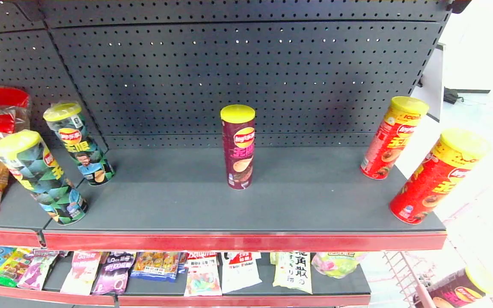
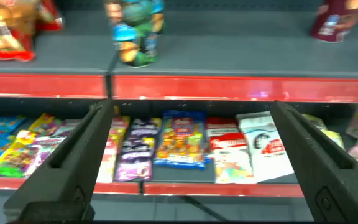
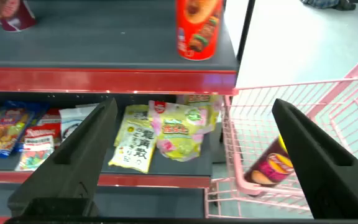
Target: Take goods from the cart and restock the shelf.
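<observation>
Jaws of the left gripper (image 2: 191, 107) and right gripper (image 3: 194, 104) are found wide, empty. The maroon yellow-lidded cylindrical can (image 3: 269, 169) is lying in the pink wire cart (image 3: 291, 85) beside the grey metal shelf (image 1: 178, 205); it should be grasped mid-body.

On dark shelf (image 1: 178, 201): maroon yellow-lidded can (image 1: 238, 147) standing mid-shelf; two red cans (image 1: 394, 137) (image 1: 439, 177) standing at right end, one behind the other; two teal patterned cans (image 1: 79, 143) (image 1: 39, 177) at left. In pink wire cart (image 1: 415, 291), lower right: another maroon can (image 1: 456, 291), lying.
</observation>
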Available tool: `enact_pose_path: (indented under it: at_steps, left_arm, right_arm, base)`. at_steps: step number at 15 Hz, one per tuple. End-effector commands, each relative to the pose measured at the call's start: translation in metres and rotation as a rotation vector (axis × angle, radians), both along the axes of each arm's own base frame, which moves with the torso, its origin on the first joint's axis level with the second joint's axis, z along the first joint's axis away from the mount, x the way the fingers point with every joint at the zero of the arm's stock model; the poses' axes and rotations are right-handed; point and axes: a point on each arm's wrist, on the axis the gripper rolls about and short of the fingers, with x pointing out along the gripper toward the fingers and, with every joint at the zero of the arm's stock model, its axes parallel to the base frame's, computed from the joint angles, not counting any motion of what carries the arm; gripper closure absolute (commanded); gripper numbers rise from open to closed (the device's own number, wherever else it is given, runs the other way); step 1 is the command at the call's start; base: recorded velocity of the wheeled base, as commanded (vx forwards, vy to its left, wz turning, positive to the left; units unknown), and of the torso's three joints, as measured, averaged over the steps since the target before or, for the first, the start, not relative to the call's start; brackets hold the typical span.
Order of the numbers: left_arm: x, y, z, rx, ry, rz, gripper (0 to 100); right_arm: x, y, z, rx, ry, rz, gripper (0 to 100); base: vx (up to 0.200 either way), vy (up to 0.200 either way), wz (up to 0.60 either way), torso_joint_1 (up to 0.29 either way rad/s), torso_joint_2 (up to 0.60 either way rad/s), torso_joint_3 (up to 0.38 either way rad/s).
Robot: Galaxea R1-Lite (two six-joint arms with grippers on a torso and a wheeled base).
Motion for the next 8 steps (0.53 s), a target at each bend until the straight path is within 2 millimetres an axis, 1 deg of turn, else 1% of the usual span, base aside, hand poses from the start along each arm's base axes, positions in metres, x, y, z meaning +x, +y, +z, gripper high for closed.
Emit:
enact_pose_path:
  at_steps: [1,5,8]
  left_arm:
    - [0.0001,0.0000,0.0000,0.000,0.001,0.000,0]
    - [0.0001,0.0000,0.0000,0.000,0.001,0.002,0]
    - [0.0001,0.0000,0.0000,0.000,0.001,0.000,0]
  right_arm:
    - [0.0001,0.0000,0.0000,0.000,0.001,0.000,0]
    - [0.0001,0.0000,0.0000,0.000,0.001,0.000,0]
    - [0.0001,0.0000,0.0000,0.001,0.001,0.000,0]
  base:
    - [0.000,-0.200,0.00,-0.002,0.00,0.002]
    - [0.000,-0.200,0.00,0.001,0.00,0.002]
    - [0.000,0.000,0.00,0.000,0.00,0.000]
